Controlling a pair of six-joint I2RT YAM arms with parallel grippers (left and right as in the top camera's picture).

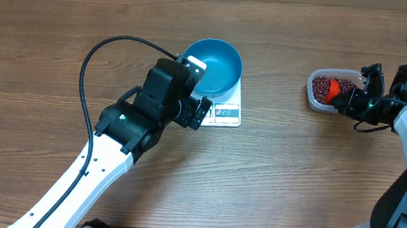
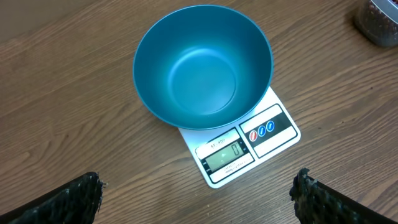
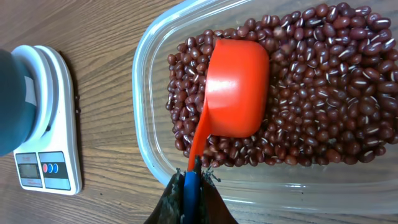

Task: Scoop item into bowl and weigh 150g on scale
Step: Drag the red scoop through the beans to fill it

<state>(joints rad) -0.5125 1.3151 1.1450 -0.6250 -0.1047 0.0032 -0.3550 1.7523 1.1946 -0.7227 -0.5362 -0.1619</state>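
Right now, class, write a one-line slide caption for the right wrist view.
Right gripper grips an orange scoop resting on red beans in a clear tub.

Bowl (image 2: 202,62) mouth was open from above. It covered most of the scale (image 2: 249,146), leaving only the display edge exposed. Left gripper (image 2: 199,199) hung near that edge, jaws wide, blocking that side. Table (image 1: 282,54) between scale and tub (image 3: 140,93) gave 1 open lane. Tub walls hemmed in the scoop (image 3: 236,87) on the beans (image 3: 323,81). Right gripper (image 3: 191,186) occupied the near rim.
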